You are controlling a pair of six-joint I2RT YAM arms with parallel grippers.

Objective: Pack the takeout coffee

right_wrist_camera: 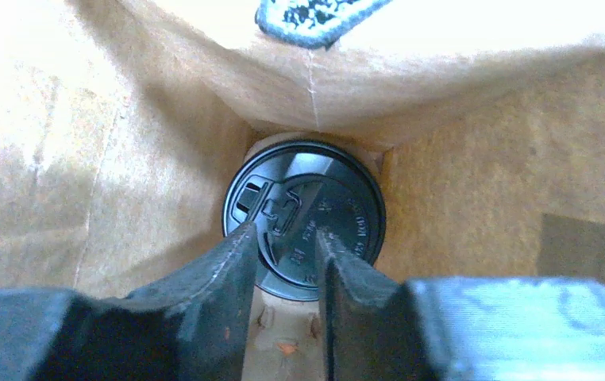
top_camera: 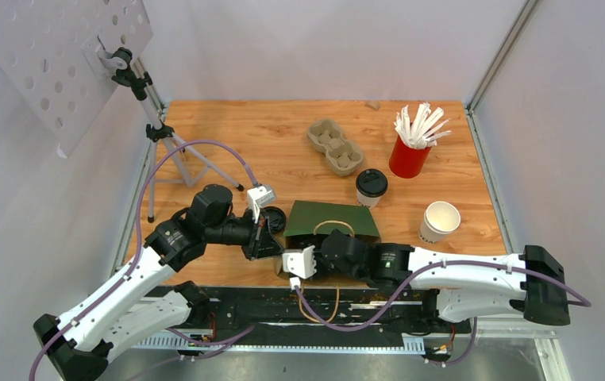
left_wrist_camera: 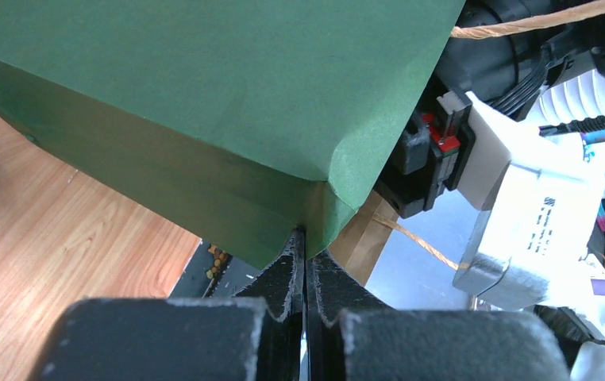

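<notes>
A dark green paper bag (top_camera: 331, 216) lies on its side at the middle of the table. My left gripper (left_wrist_camera: 306, 238) is shut on the edge of the bag (left_wrist_camera: 204, 95) by its mouth, and it shows at the bag's left corner (top_camera: 271, 244) from above. One takeout coffee (right_wrist_camera: 303, 208), a black-lidded cup, lies deep inside the bag with its lid facing the camera. In front of that lid my right gripper (right_wrist_camera: 287, 234) has its jaws a little apart with nothing between them. A second takeout coffee (top_camera: 371, 187) stands upright behind the bag.
A white cup without a lid (top_camera: 440, 221) stands to the right of the bag. A loose black lid (top_camera: 274, 216) lies by the bag's left side. A grey pulp carrier (top_camera: 335, 147) and a red cup of stirrers (top_camera: 409, 155) stand at the back. A tripod (top_camera: 160, 135) stands far left.
</notes>
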